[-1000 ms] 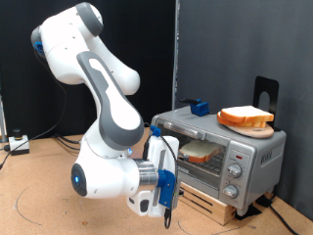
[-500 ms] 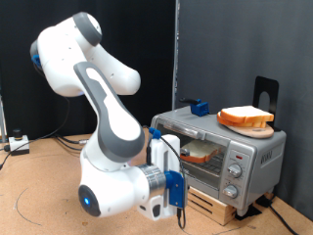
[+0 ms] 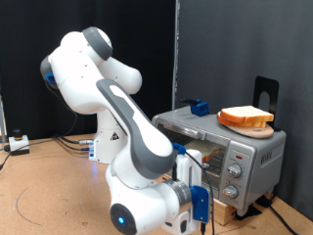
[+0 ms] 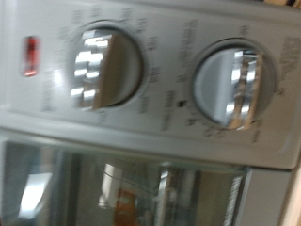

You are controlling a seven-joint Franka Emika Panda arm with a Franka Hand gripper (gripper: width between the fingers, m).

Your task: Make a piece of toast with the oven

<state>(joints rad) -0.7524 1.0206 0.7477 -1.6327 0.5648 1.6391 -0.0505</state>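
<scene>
Toast (image 3: 203, 152) inside oven (image 3: 256, 152), door shut, hand (image 3: 199, 211) nearby

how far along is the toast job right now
Done: a slice lies inside the oven behind the glass door, which looks shut. In hand: the arm is low in front of the oven and its wrist camera looks close at two knobs; the pincer itself is hidden. Whether the bread is browned can't be told.

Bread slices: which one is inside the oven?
The single thin slice, seen through the oven door's glass on the rack. The thicker pile sits on the oven's roof instead.
</scene>
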